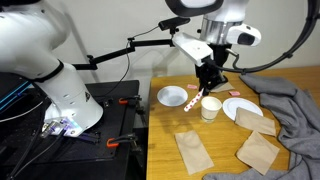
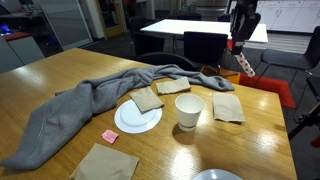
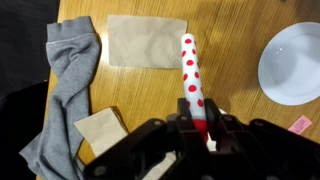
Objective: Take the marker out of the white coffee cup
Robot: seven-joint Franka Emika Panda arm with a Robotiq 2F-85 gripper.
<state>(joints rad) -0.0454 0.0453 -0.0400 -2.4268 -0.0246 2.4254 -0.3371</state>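
Step in hand: I judged that the lift out of the cup [image 1: 210, 108] was done, and that what remained was to carry the marker [image 3: 191, 75] aside and lay it down.
How to do it well: I would keep the grasp firm and move sideways to a bare part of the table [image 2: 165, 150], away from the cup and the grey cloth [image 2: 70, 110]. I would go low before letting go, because a round stick may roll toward an edge.
Risk: the hold was at one end only, so I thought the marker could swing or slip if the arm moved fast.
Marker look: it was a thin, straight stick, white with red dots along its whole length. It seemed light and stiff to me.
Marker place: it was in the air above the table, free of the cup. The wrist view showed bare wood under it and a brown napkin [image 3: 147, 40] beside its free end.
Gripper: the gripper [image 3: 205, 128] was clenched on the marker, with the fingers pressing it from both sides.
Cup: it stood upright near the middle of the table, just beside a plate [image 2: 130, 123]. I could see inside it.
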